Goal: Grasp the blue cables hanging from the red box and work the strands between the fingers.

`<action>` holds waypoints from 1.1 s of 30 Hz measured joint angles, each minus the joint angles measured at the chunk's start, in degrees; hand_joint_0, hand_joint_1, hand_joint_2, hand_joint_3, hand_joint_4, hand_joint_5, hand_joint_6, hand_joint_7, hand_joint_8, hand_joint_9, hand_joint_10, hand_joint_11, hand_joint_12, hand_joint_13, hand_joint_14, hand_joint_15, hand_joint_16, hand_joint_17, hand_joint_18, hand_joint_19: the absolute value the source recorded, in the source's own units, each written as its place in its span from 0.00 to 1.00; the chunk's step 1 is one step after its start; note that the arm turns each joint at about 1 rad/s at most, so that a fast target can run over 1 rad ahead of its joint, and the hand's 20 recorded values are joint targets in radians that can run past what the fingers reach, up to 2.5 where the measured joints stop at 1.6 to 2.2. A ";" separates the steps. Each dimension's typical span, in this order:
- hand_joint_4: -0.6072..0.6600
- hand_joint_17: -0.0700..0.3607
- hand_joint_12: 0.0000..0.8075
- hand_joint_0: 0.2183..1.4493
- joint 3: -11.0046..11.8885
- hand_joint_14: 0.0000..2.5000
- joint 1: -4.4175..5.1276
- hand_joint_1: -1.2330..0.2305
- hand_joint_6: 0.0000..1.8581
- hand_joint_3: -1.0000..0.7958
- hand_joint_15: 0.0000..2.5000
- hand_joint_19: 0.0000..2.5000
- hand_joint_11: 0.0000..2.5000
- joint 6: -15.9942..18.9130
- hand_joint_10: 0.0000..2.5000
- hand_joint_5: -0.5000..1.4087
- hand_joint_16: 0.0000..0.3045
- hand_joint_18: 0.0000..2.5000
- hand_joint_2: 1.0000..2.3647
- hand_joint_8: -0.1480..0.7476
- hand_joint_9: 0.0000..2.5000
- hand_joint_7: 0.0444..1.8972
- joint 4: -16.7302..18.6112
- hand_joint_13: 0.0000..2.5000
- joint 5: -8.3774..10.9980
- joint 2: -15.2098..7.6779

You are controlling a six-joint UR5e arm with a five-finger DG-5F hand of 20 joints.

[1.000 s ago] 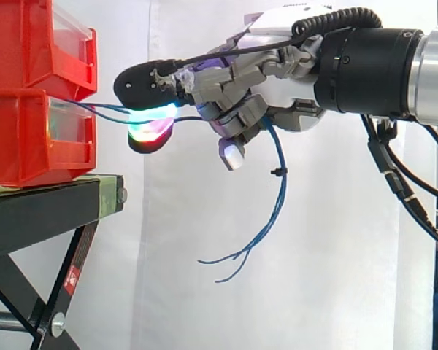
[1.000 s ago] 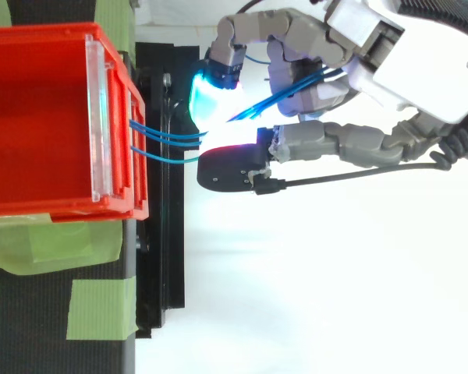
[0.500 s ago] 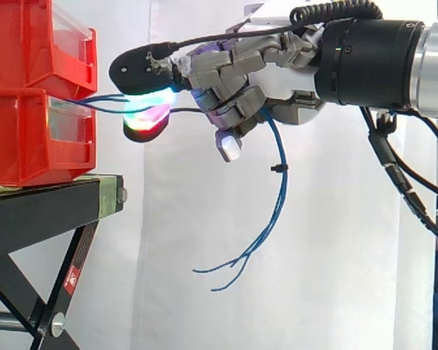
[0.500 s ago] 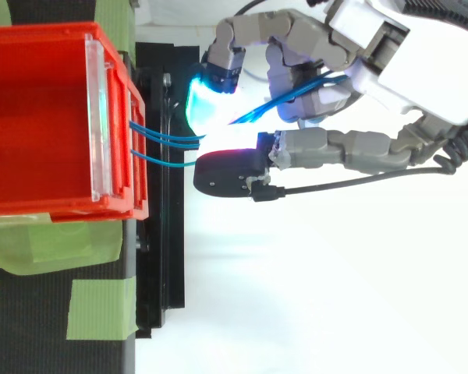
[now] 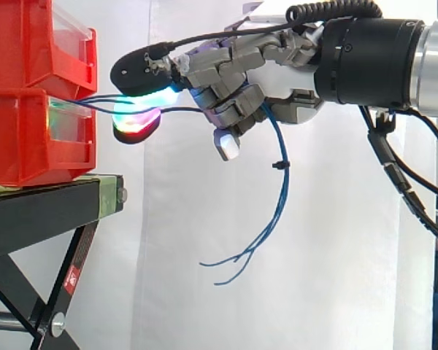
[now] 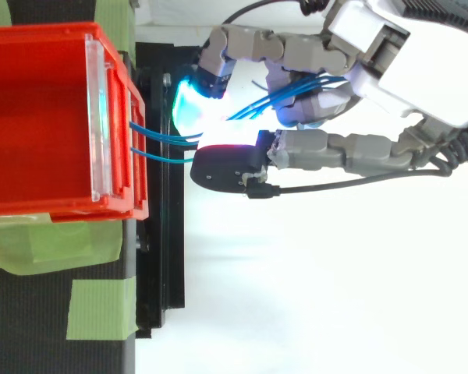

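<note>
Where the blue cables (image 5: 282, 182) leave the lower red box (image 5: 22, 157) on the black stand (image 5: 51, 208), the hand (image 5: 237, 80) pinches them between two glowing fingertips (image 5: 135, 124). Its curled fingers close round the strands, whose loose ends hang below the palm.

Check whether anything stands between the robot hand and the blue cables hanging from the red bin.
Nothing visible does. The robot hand pinches the thin blue cables between its glowing pads beside the red plastic bin; loose strands hang below it.
</note>
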 measured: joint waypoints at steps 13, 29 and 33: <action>0.62 0.47 0.64 0.68 0.00 1.00 -0.09 0.32 0.60 0.67 0.66 0.33 0.99 0.21 1.00 0.31 0.20 0.55 0.00 0.64 0.29 0.55 -0.17 0.40 -0.59 0.02; 0.72 0.47 0.64 0.76 0.00 1.00 -0.25 0.43 0.01 0.61 0.66 0.33 0.99 0.62 1.00 0.55 0.20 0.55 0.01 0.64 0.29 0.74 -0.27 0.40 -0.67 0.06; 0.75 0.47 0.64 0.70 0.00 1.00 -0.26 0.41 0.01 0.63 0.66 0.33 0.99 0.63 1.00 0.58 0.20 0.55 0.00 0.64 0.29 0.75 -0.27 0.40 -0.75 0.05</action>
